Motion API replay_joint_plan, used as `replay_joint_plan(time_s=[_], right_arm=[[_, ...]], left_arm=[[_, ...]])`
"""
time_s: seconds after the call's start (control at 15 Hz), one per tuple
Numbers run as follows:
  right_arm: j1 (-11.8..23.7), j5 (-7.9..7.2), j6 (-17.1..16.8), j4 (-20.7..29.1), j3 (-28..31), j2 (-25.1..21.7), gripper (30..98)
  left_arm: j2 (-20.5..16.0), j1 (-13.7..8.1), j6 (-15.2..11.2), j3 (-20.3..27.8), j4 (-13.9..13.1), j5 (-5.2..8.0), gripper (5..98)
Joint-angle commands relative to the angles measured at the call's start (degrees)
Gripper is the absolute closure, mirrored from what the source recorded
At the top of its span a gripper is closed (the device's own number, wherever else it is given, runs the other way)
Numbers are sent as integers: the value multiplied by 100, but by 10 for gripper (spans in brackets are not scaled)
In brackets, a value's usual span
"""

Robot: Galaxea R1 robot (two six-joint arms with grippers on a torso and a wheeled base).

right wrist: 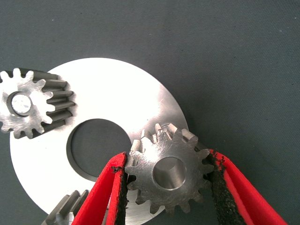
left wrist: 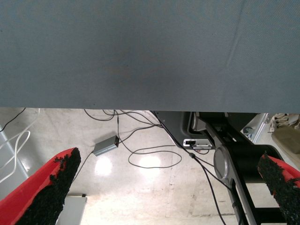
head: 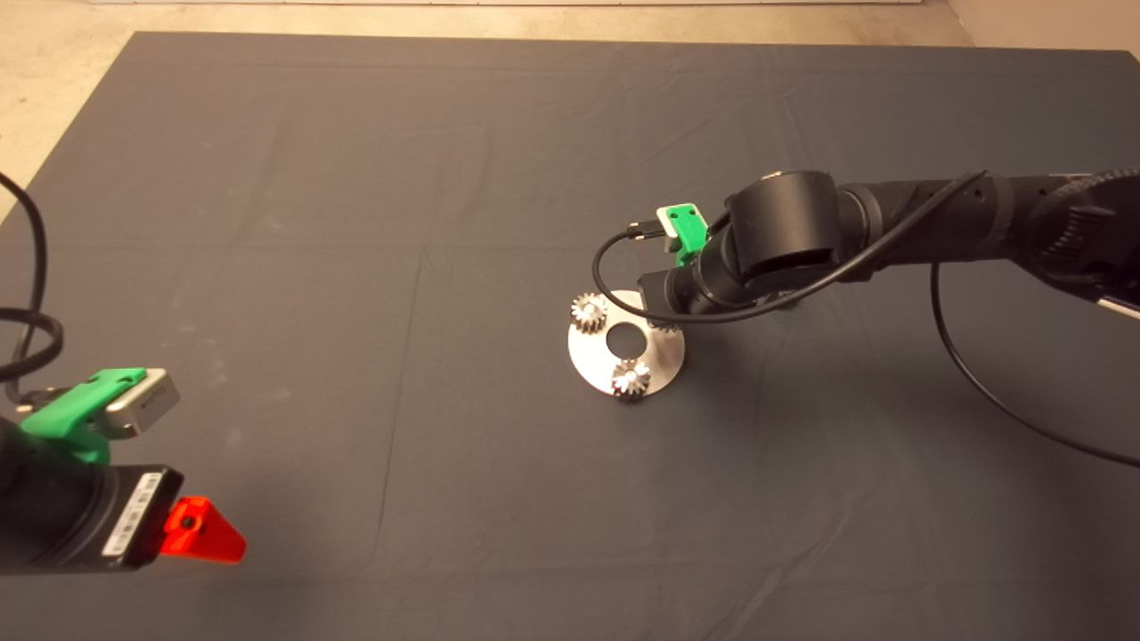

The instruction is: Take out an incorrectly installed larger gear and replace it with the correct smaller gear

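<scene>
right gripper [right wrist: 168,187] closed on the gear [right wrist: 168,174] held off its pin above the edge of the round plate [right wrist: 117,93]; left gripper [left wrist: 159,187] waits open off the mat's corner.

Even dim light, soft shadows, sharp focus
</scene>
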Motion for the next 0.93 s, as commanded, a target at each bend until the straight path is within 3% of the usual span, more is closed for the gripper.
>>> replay_joint_plan(time_s=[0.0,0.87], right_arm=[[148,-727,10,-136,22,-50,891],[139,-727,28,-101,31,-66,892]], left_arm=[[-21,-5,14,-9,41,763,54],[-21,-5,14,-9,41,763,54]])
